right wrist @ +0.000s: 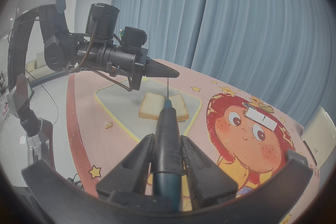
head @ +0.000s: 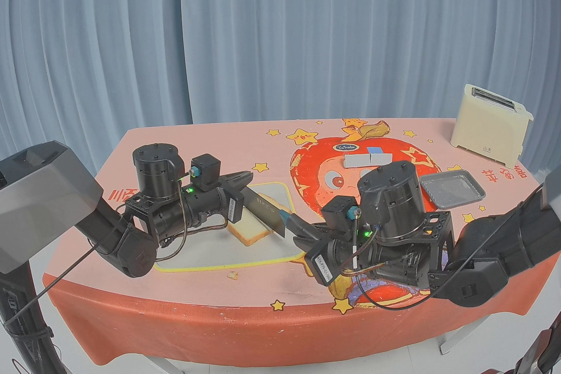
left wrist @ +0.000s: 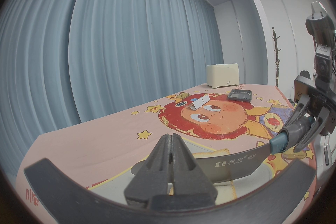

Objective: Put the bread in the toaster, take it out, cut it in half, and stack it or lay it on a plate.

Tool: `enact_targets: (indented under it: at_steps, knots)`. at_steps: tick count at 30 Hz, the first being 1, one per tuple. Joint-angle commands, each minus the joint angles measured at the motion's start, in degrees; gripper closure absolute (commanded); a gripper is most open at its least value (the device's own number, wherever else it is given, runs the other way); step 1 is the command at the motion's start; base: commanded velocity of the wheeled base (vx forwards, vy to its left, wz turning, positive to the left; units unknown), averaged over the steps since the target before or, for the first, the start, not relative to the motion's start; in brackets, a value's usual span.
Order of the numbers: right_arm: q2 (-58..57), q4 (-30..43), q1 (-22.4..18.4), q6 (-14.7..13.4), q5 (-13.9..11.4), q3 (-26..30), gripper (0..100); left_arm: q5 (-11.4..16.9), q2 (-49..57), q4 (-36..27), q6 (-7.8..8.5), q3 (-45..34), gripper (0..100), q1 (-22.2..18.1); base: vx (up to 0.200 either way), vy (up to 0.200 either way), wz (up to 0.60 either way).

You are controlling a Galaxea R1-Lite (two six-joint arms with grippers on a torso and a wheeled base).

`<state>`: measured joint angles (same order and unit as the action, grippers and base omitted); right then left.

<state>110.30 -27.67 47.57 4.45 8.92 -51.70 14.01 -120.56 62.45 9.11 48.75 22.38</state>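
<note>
A slice of toasted bread (head: 250, 230) lies on the grey cutting mat (head: 204, 252). A knife (head: 267, 211) stands on edge across the slice's middle, seen edge-on in the right wrist view with bread (right wrist: 150, 111) on both sides of it. My right gripper (head: 301, 229) is shut on the knife's dark handle (right wrist: 167, 119). My left gripper (head: 248, 177) is shut with nothing in it, its tips (left wrist: 171, 139) just over the back of the blade (left wrist: 227, 165); whether they touch it I cannot tell. The cream toaster (head: 491, 124) stands at the far right.
A grey tray (head: 453, 188) lies on the table beyond my right arm, in front of the toaster. A white card (head: 367, 159) rests on the apple picture. A crumb (head: 232, 275) lies near the mat's front edge.
</note>
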Motion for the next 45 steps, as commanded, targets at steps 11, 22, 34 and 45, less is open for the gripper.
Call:
enact_targets:
  at_steps: [11,22,34,45]
  knots:
    - [0.27,0.16,1.30,-0.06,0.66,0.28,100,0.06,-0.28,0.04,0.03,-0.23,100,-0.15,0.000,0.000,0.00]
    - [0.35,-0.28,1.21,-0.93,0.66,4.24,100,-0.03,0.15,-0.05,0.03,0.56,100,0.12,0.000,0.000,0.00]
    - [-0.35,-0.72,0.77,-1.37,0.74,1.78,100,-0.03,-0.37,-0.31,0.03,-0.23,100,-0.15,0.000,0.000,0.00]
    - [0.27,0.07,0.60,-1.37,0.83,0.37,100,-0.03,-1.69,-0.05,0.03,0.12,100,-0.15,0.000,0.000,0.00]
